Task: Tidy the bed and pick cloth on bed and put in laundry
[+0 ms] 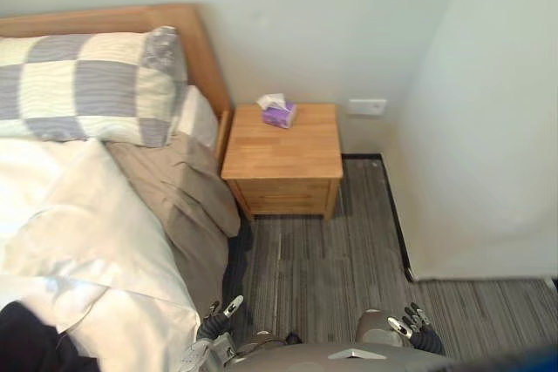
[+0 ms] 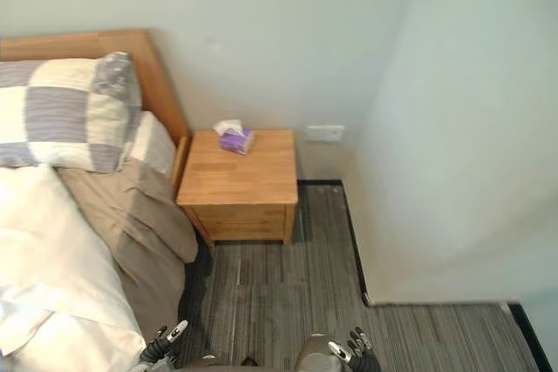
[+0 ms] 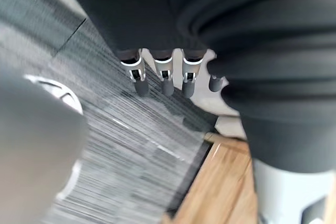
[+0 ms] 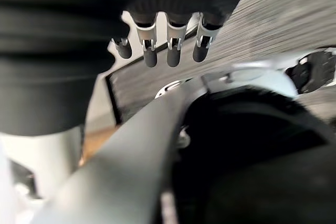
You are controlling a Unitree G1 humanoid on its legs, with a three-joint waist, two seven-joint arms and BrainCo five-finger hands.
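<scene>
The wooden nightstand (image 1: 283, 158) stands against the wall, with a purple tissue box (image 1: 279, 113) at its back edge. Just left of the nightstand is the bed (image 1: 196, 215), with a checked pillow (image 1: 87, 84) and a white duvet (image 1: 87, 233). A dark cloth (image 1: 26, 337) lies on the duvet, well away from the nightstand and nearer the robot. In front of the nightstand, over the grey carpet (image 1: 331, 267), the left hand (image 1: 222, 315) and right hand (image 1: 414, 320) hang low, fingers relaxed and empty.

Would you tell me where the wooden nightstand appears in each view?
Left eye view: nightstand at centre.
Right eye view: left of centre.
Left wrist view: wood patch, probably it.
Right wrist view: small wood patch, probably it.
Shared landmark: striped grey carpet.
</scene>
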